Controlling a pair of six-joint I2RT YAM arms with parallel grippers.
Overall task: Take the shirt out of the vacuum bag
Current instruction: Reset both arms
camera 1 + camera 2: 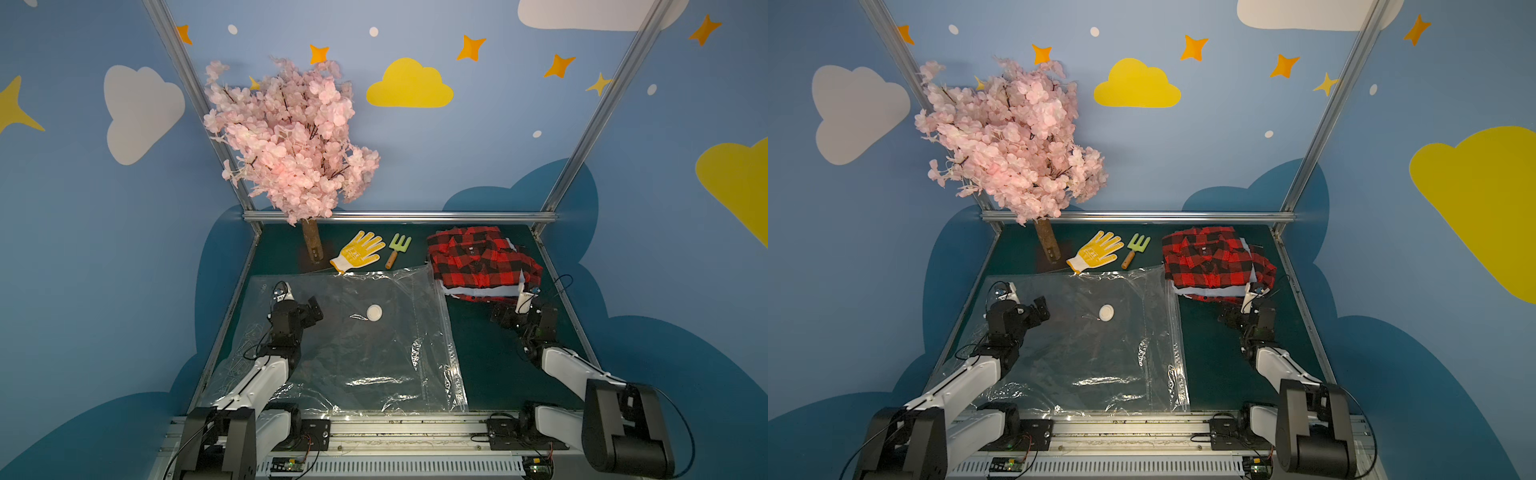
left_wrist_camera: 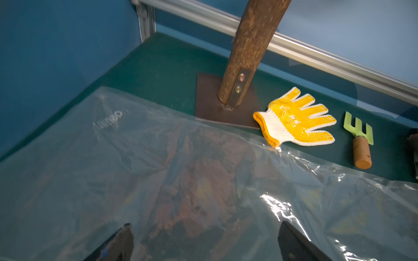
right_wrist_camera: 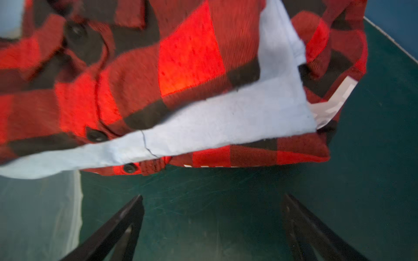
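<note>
**First speaker:** Where is the shirt?

**Second speaker:** The red-and-black plaid shirt [image 1: 484,262] lies folded on the green table [image 1: 490,361] at the far right. It is wholly outside the vacuum bag [image 1: 353,345], just beside the bag's far right corner. A pale blue layer shows along its near fold.

**First speaker:** And the bag?

**Second speaker:** It lies flat across the left and middle of the table, clear and crinkled. Its round white valve disc [image 1: 375,312] faces up, and the zip-seal strip [image 1: 444,353] runs down its right side. Nothing shows inside it in either top view.

**First speaker:** What are the arms doing?

**Second speaker:** The right gripper [image 3: 212,197] sits low over bare table near the shirt's near edge. Its jaws are spread wide and empty, and a band of table shows between its tips and the cloth. The left gripper [image 2: 205,227] hovers over the bag's far left part, jaws likewise spread, pinching no plastic.

**First speaker:** So how far along is the task?

**Second speaker:** It looks essentially done, with the shirt out, the bag apparently empty and both grippers free. Probably all that is left is for the arms to draw back.

**First speaker:** Is anything else on the table?

**Second speaker:** A yellow glove [image 1: 358,251], a small garden fork [image 1: 397,249] and a pink blossom tree [image 1: 291,137] stand along the far edge, apart from the shirt.
</note>
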